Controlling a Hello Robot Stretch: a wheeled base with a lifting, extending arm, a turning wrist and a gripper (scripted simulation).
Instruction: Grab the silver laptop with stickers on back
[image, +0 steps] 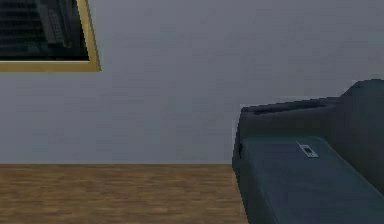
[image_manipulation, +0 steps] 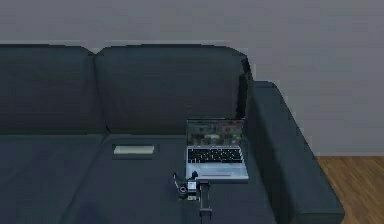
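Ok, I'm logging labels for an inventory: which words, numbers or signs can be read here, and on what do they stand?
None can be read.
Laptop on the sofa: coloured marks on its upright panel, dark keys, too small to read.
Flat pale thing on the seat: no marks to make out.
Small white thing, forward view: dark specks, too small.
Framed picture: no lettering.
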